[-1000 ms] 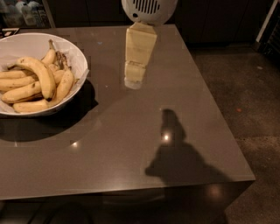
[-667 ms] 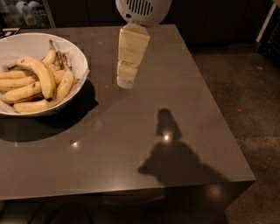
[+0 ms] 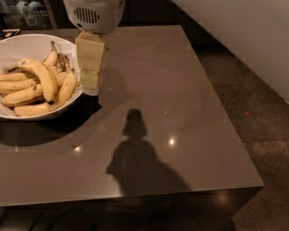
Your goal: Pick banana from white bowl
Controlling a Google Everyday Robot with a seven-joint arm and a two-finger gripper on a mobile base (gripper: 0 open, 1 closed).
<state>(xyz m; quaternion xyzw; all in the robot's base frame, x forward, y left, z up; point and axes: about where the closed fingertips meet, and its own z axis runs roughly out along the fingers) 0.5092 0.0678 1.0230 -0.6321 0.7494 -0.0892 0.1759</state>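
Observation:
The white bowl stands at the left edge of the brown table and holds several yellow bananas. The banana, thick and strongly arched, lies on top of the pile, curving from upper left down to the right. Slimmer, straighter bananas lie under and beside it, and some dark stems show at the back of the bowl. My gripper hangs down from the white wrist housing just outside the bowl's right rim, above the table. It holds nothing that I can see.
The brown table reaches to its front edge near the bottom and its right edge at mid-right. My arm's shadow falls on its middle. Dark speckled floor lies to the right, with part of my white arm above it.
My gripper has moved left across the table, from near the middle to right beside the bowl's right rim. The bananas have not moved.

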